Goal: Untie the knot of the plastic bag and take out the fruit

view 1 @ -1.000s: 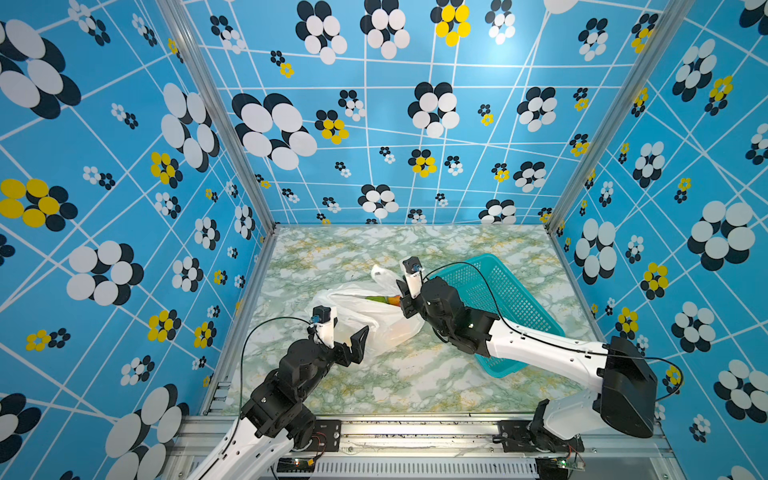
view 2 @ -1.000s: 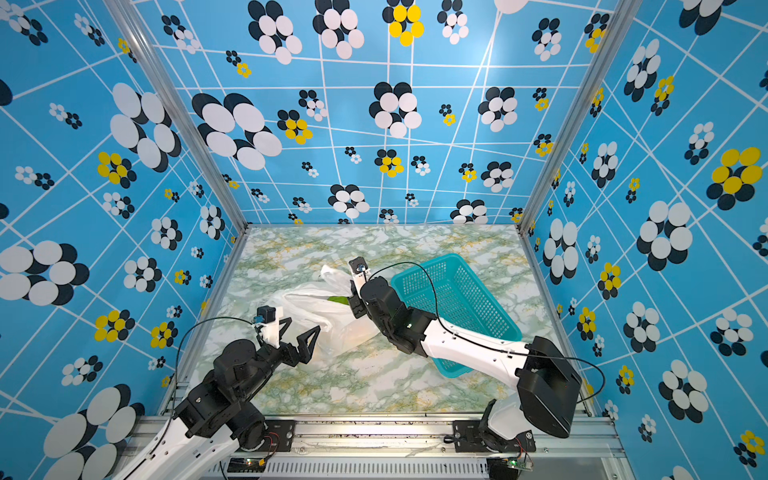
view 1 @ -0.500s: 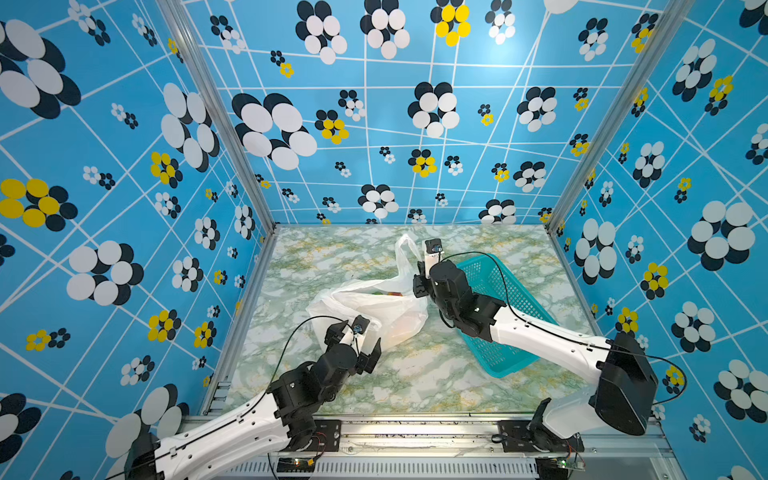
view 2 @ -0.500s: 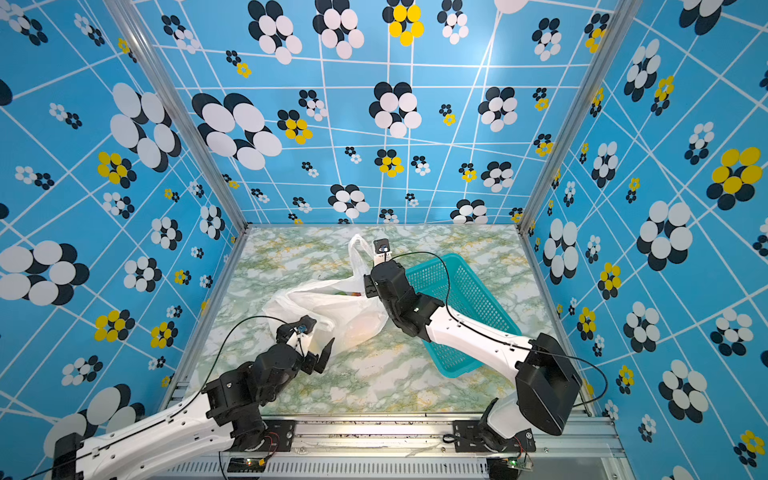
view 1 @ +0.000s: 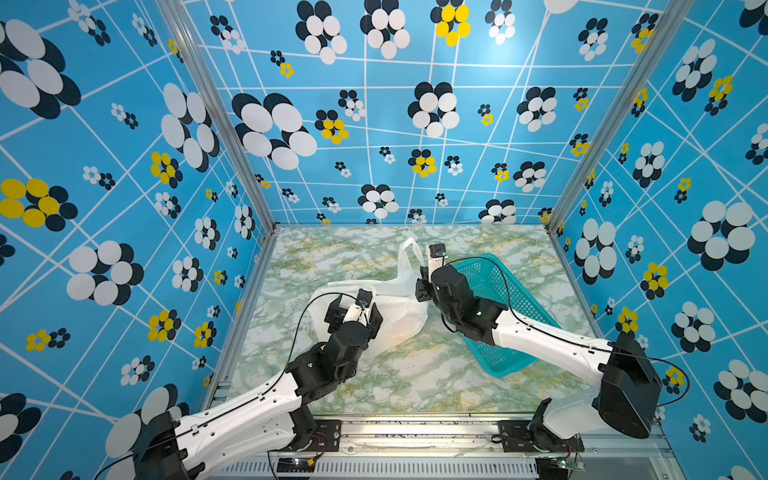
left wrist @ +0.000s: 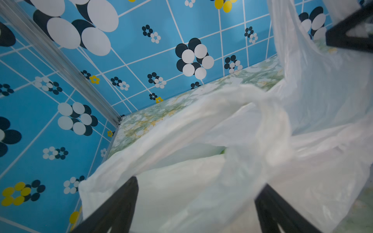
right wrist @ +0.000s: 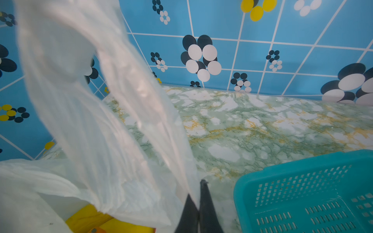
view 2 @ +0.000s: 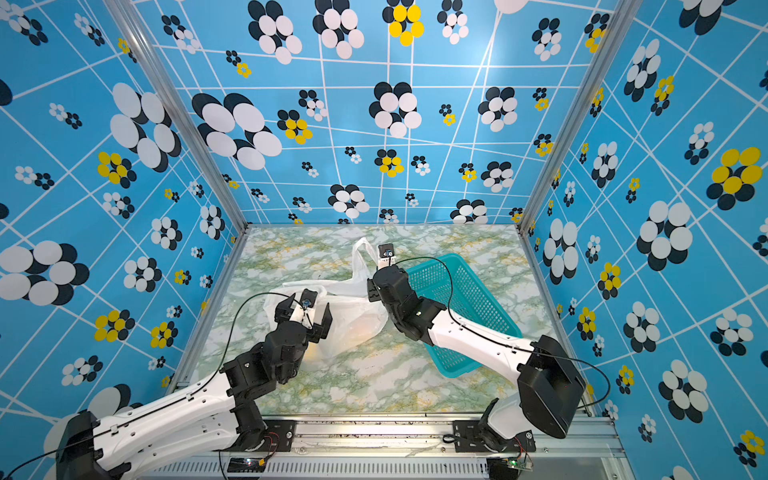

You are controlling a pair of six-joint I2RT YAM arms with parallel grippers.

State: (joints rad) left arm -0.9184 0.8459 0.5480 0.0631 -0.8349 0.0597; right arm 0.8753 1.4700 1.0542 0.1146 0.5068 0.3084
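Green-marble tabletop (view 1: 415, 374), blue flower-print walls all round. Nearest the front rail, the left arm reaches in high with its wrist held nearly level. The left hand (view 1: 353, 309) is spread wide over the near side of the plastic bag (view 1: 401, 320). Its wrist view shows the fingers (left wrist: 117, 201) straddling loose film, nothing clamped. The bag lies slumped mid-tabletop, mouth slack. Inside it is the fruit (right wrist: 88, 219): yellow pieces under the film, and an orange tint through the side in both top views. Just past it, the right hand (right wrist: 196, 191) is pressed together, pinching a loop handle (right wrist: 60, 100) of the bag and holding it up off the tabletop. The right arm stretches across above the teal basket (view 1: 515, 291), which sits just beside the bag. No knot lump is visible and the handles look apart, so I judge the untying done or nearly done. Step in hand: opening the mouth. The next move probably needs the left hand on the opposite rim to pull the mouth wide, then a reach for the fruit. The film looks thin and may slip.
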